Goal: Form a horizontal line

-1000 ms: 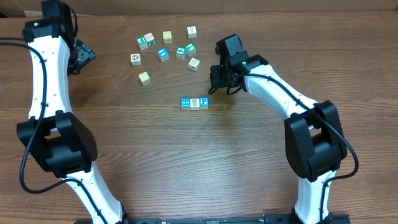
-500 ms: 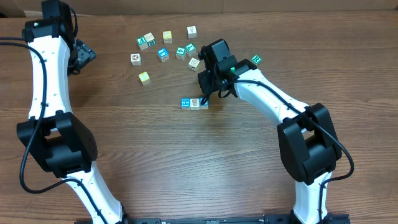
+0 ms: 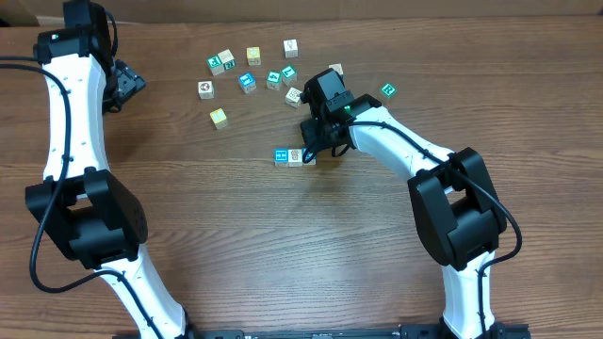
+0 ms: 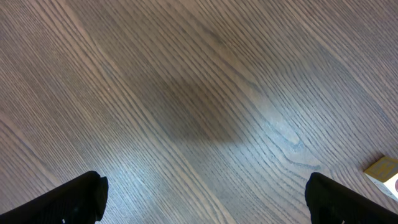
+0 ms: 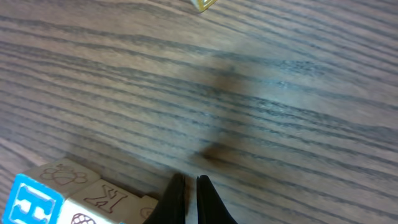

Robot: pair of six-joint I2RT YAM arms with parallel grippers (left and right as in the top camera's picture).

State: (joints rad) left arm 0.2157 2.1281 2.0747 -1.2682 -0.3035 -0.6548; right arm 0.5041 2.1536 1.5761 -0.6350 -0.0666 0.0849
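A short row of cubes [image 3: 288,156] lies at the table's middle: a blue one [image 3: 281,156], a white one with a grey picture [image 3: 295,156], and a blue-letter one mostly hidden under my right gripper. My right gripper [image 3: 312,146] is shut and empty, its tips on the wood at the row's right end. In the right wrist view the shut fingers [image 5: 189,190] stand just right of the row's cubes [image 5: 93,199]. A teal-green letter cube [image 3: 387,90] lies apart at the right. My left gripper [image 3: 127,85] is open and empty at the far left, its fingers [image 4: 202,196] over bare wood.
Several loose cubes, white, yellow and teal, are scattered at the back [image 3: 254,75]; one yellow cube [image 3: 219,118] lies nearer the row. A cube's corner [image 4: 385,171] shows at the left wrist view's right edge. A yellow cube's edge [image 5: 204,5] shows at the top of the right wrist view.
My right arm has swung left and down until the shut gripper reaches the row's right end. The teal-green cube has come into view behind the arm. The left arm has not moved.
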